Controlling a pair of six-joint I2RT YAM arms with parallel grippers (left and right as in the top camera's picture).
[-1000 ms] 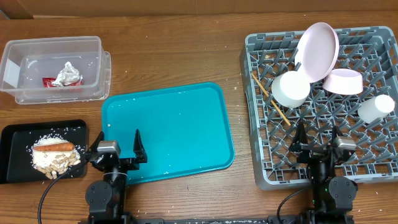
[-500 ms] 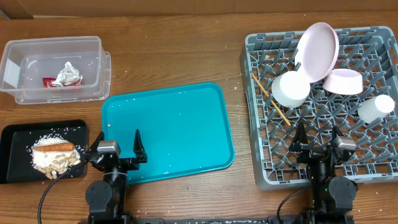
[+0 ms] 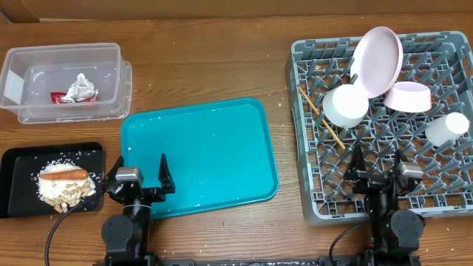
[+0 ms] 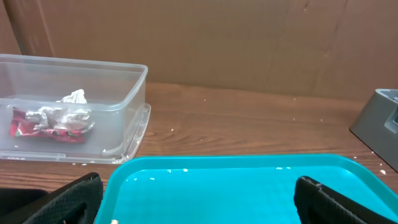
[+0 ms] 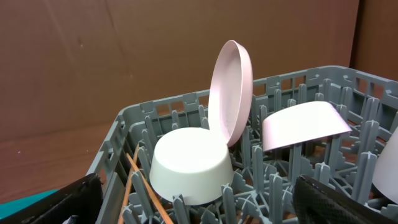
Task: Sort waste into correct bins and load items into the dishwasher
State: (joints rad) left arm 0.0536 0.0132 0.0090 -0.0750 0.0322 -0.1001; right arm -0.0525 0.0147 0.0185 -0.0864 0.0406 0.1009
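Note:
The grey dish rack (image 3: 443,196) at right holds the upright pink-white plate (image 3: 378,59), the upturned white bowl (image 3: 345,106), the pink bowl (image 3: 409,97), the white cup (image 3: 447,127) and the chopsticks (image 3: 322,117). The clear tub (image 3: 112,89) at far left holds the foil ball (image 3: 79,89) and red wrapper (image 3: 58,97). The black tray (image 3: 15,188) holds the carrot (image 3: 63,174) on rice and scraps (image 3: 65,191). My left gripper (image 3: 139,175) is open and empty at the teal tray's near edge. My right gripper (image 3: 377,167) is open and empty over the rack's front.
The teal serving tray (image 3: 199,155) lies in the middle with a few rice grains on it. In the right wrist view the plate (image 5: 231,90), white bowl (image 5: 191,165) and pink bowl (image 5: 305,123) stand among the rack's pegs. A brown wall runs behind the table.

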